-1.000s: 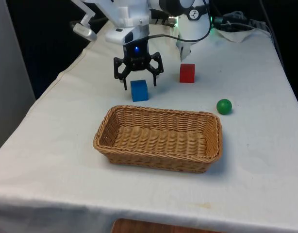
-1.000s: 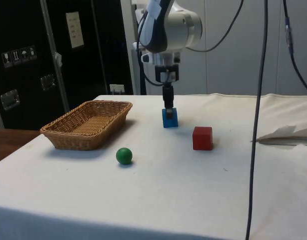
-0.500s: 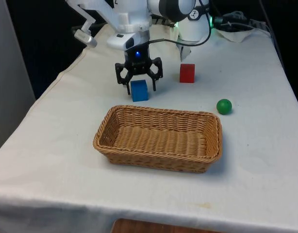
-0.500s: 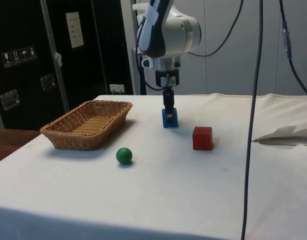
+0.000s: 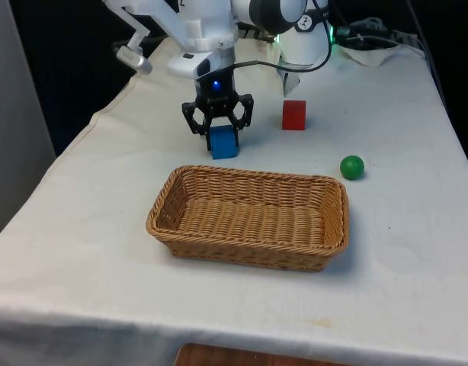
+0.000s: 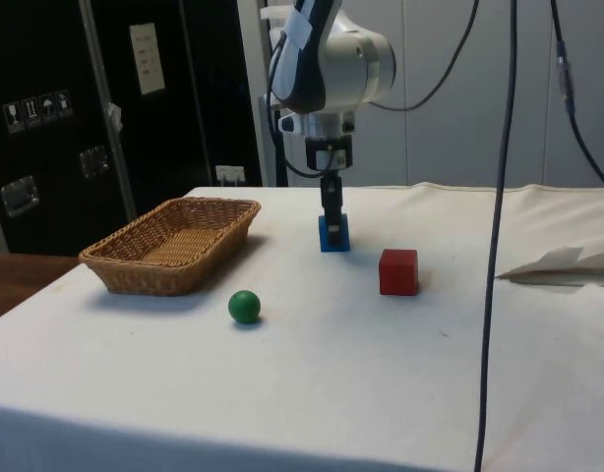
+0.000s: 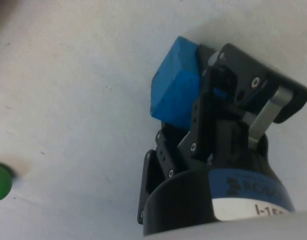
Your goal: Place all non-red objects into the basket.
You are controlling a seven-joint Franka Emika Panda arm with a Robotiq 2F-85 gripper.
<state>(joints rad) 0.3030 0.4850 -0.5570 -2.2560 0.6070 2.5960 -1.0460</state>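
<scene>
The blue cube (image 5: 223,142) sits on the tabletop (image 5: 417,229) between your jaws (image 5: 219,136), which have narrowed onto its two sides; judging by the fit, they are gripping it or just about to. Before you lift, make sure both fingers (image 7: 203,120) press flat on opposite faces, since a cube pinched near an edge will twist out. Raise it straight up, high enough to clear the rim of the basket (image 5: 249,216), which lies in front of the jaws toward the near end of the tabletop, then carry it over the middle of the basket and let go low so it does not bounce out.

The wrist view gives you what the others lack: the cube (image 7: 174,84) looks turned slightly against the fingers, one corner poking clear of them. The side view shows the cube (image 6: 332,233) resting on the cloth, not yet lifted. Off to one side of the jaws stands the red cube (image 5: 293,114), which stays put; the green ball (image 5: 352,167), farther off that same side, goes in next.
</scene>
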